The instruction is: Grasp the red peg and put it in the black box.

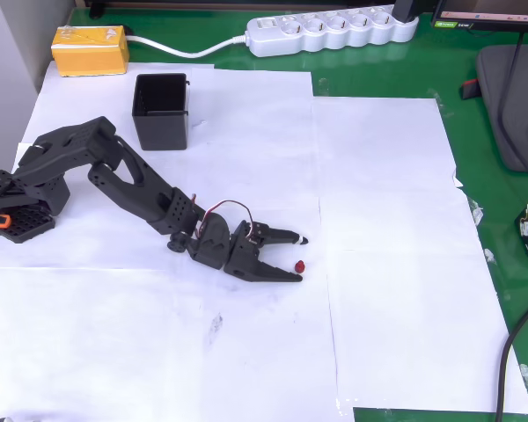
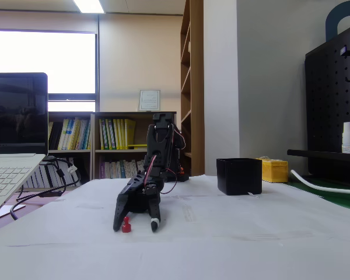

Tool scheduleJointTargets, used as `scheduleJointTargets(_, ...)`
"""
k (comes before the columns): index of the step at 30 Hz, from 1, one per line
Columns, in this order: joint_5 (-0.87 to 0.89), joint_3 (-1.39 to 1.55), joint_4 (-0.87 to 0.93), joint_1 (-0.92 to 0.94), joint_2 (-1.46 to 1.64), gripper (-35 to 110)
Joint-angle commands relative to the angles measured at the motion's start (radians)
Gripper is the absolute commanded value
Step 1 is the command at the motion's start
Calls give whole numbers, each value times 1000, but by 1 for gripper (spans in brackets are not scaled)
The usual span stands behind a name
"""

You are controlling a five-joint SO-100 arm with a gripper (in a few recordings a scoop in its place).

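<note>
While the red peg (image 1: pixel 299 265) stands upright on the white paper (image 1: pixel 387 220) covering the tabletop, the approach step is judged to be in hand, with nothing yet grasped. In the overhead view, the yellow box (image 1: pixel 90 49) is seen at the far left by the green mat, with the black box (image 1: pixel 161 111) just right of it; its inside appears empty, though the bottom is in shadow. Further right, the claw (image 1: pixel 301 259) is lowered to the paper with its jaws spread wide, and the peg is found between the two tips, nearer the lower one. In the fixed view the peg (image 2: pixel 126 224) is likewise framed by the claw (image 2: pixel 134 226). Next, the jaws would need closing squarely on the peg, which is small and could be tipped or pushed aside.
</note>
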Motion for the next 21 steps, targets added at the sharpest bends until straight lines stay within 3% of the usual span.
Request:
scheduleJointTargets(1, -6, 40, -12, -9, 9, 28)
scheduleJointTargets(21, -11, 38, -9, -6, 9, 24)
